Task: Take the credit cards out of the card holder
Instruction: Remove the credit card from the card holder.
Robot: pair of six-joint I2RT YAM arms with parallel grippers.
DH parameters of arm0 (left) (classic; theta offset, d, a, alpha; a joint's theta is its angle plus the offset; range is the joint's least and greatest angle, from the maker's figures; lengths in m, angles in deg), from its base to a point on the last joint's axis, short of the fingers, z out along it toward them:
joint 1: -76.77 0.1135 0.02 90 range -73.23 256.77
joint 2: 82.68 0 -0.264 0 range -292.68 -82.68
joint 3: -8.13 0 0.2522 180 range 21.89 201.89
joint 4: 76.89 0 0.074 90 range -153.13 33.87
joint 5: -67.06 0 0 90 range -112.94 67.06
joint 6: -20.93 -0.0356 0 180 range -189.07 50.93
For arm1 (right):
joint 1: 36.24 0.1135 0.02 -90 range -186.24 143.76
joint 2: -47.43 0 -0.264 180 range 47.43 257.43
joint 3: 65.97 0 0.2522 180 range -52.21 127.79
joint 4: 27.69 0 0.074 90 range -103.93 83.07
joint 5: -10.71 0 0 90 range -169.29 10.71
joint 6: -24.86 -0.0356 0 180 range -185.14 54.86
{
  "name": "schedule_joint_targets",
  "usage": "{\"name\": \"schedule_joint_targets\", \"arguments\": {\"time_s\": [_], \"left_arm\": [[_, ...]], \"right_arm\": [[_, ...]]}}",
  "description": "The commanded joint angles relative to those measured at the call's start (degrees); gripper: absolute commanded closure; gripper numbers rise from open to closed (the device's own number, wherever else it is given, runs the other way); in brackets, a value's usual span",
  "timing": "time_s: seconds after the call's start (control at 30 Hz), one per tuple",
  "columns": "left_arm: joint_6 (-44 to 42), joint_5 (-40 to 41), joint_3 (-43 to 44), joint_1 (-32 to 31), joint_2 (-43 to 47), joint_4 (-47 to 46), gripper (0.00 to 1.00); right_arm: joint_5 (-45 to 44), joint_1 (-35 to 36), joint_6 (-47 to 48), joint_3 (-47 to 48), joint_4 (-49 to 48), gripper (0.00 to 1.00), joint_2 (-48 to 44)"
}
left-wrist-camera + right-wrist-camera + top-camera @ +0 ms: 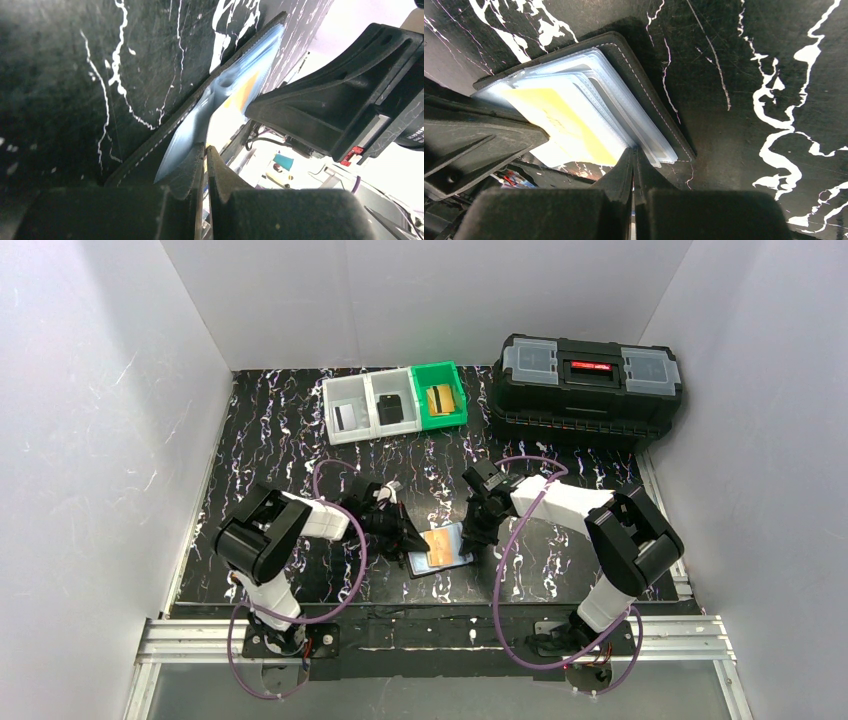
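Marbled black tabletop: three credit cards (390, 408) lie in the rear bins (366, 405), and a gold-orange card (440, 546) is not yet out of the open card holder (425, 562) up front. The left gripper (410, 540) is closed, seemingly pinching the gold-orange card's edge. The right gripper (478, 535) is closed on the clear pockets at the holder's edge.

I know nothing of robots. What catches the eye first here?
The left gripper and right gripper, both shut, meet at a small black bifold card holder open at the near centre, a gold-orange plastic card among its clear pockets. At the back right sits a big black plastic toolbox, small grey and green plastic bins to its left.
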State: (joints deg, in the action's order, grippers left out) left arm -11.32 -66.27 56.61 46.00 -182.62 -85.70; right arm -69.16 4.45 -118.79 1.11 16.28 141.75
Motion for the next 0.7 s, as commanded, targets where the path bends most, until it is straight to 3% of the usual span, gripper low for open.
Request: {"name": "schedule_joint_targets", "arguments": {"time_s": [0.0, 0.37, 0.67], "left_arm": [[-5.2, 3.3, 2.2, 1.1, 5.2, 11.5, 1.00], [-11.4, 6.3, 8.0, 1.7, 10.5, 26.3, 1.00], [-13.2, 6.6, 9.6, 1.7, 13.6, 32.3, 1.00]], "right_arm": [[-5.5, 0.1, 0.7, -3.5, 1.9, 0.99, 1.9], [-5.7, 0.1, 0.8, -4.0, 0.9, 0.99, 0.9], [-5.6, 0.1, 1.3, -2.8, 0.2, 0.99, -0.1]]}}
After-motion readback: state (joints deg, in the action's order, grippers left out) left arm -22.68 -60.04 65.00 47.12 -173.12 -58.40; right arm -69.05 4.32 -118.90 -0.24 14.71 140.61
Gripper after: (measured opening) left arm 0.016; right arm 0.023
